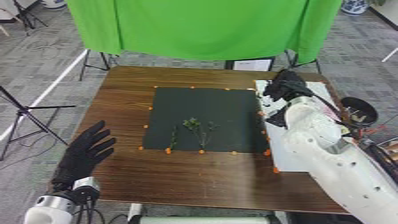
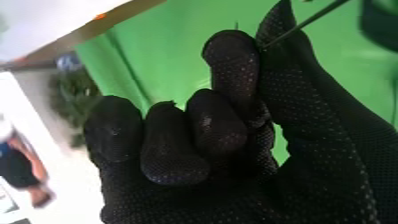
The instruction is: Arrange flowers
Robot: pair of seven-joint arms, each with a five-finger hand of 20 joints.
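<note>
Flower stems [image 1: 197, 134] with small green leaves lie on the black mat [image 1: 240, 106] in the head view, towards its near edge; one slender sprig is to the left, beside a leafier cluster. Orange markers [image 1: 169, 151] are set around the edges of the mat, which rests on the brown table [image 1: 133, 180]. The left hand [image 1: 82, 154] is at the left side of the table, wide, its fingers straight and slightly apart, holding nothing. The right hand [image 1: 282, 90] is at the far right of the table, above the white sheet [image 1: 290, 155], to the right of the mat. A dark round container [image 1: 358, 110] is just beside its forearm, at the table's right side. Beyond the table hangs a green cloth [image 1: 195, 27], and a framed white card [image 1: 251, 65] is near the far edge. In the right wrist view, the right hand [image 2: 235, 200] is narrow: the thumb and the finger next to it pinch a thin, dark stem [image 2: 311, 21] between their tips, and the other fingers are bent towards the palm. The stem runs at a slant past the fingertips, in front of the green cloth; what its far end bears, I cannot tell.
</note>
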